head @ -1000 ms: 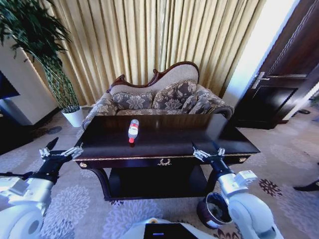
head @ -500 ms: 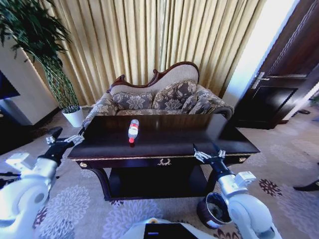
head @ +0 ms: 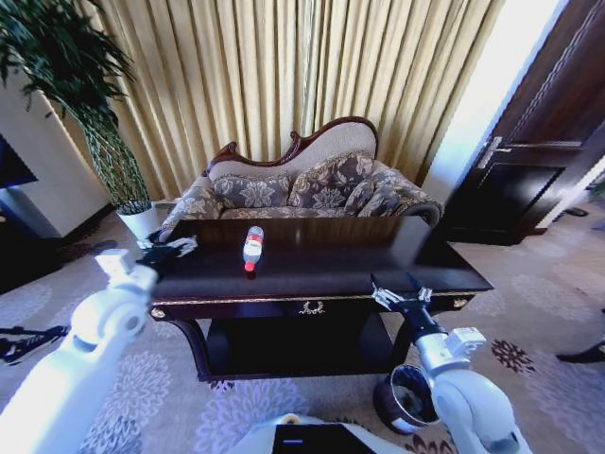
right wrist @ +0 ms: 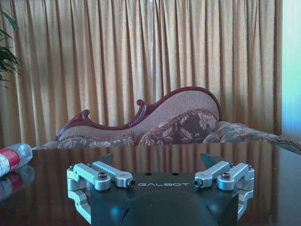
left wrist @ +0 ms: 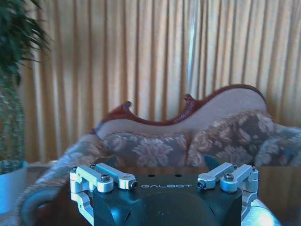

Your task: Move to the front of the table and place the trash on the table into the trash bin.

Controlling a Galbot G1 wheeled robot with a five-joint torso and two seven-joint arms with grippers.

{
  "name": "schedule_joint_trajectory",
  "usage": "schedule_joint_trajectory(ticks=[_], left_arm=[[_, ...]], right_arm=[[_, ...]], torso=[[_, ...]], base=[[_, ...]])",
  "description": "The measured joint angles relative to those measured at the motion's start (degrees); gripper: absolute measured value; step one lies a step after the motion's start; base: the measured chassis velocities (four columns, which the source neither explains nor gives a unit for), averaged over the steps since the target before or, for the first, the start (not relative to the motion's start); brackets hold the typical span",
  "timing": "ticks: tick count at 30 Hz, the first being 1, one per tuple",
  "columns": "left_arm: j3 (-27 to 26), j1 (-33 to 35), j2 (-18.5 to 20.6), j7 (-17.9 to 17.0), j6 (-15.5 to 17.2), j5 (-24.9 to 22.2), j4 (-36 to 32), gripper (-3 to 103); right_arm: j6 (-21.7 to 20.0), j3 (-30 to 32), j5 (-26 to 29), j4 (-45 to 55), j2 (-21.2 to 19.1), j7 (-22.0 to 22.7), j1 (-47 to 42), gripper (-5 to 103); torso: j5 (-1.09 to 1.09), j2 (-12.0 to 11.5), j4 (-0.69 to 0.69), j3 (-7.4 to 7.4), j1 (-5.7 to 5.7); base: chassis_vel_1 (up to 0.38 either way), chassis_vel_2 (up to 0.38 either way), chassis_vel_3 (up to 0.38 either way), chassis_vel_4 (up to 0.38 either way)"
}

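The dark glossy table (head: 331, 274) stands straight ahead with its gold trim along the front. A clear plastic bottle (head: 252, 247) with a red label and cap, a piece of the trash, lies on its side left of the table's middle; it also lies at the edge of the right wrist view as the bottle (right wrist: 11, 158). My left gripper (head: 174, 249) hovers open over the table's left side, a short way left of the bottle. My right gripper (head: 396, 288) is open at the front right edge. The trash bin (head: 401, 398) sits on the floor, partly behind my right arm.
A patterned sofa (head: 302, 189) stands behind the table, in front of gold curtains. A white plant pot (head: 142, 222) with a tall plant is at the back left. A dark door (head: 529, 161) is on the right. Patterned carpet runs around the table.
My left arm has swung forward and to the right, from beside the table's front left corner to over its left side. The right gripper has barely moved.
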Motion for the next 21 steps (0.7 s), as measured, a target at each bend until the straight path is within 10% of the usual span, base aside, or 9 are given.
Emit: schedule_joint_trajectory(ticks=[21], left_arm=[[26.9,-17.94,-7.01,-12.59,7.59,-2.52,7.23,100]], right_arm=[[0.79,0.34,0.68,-2.17,-2.02,0.14,0.48,100]], torso=[[0.0,0.0,-0.01,0.0,0.0]], base=[[0.0,0.0,0.0,0.0]])
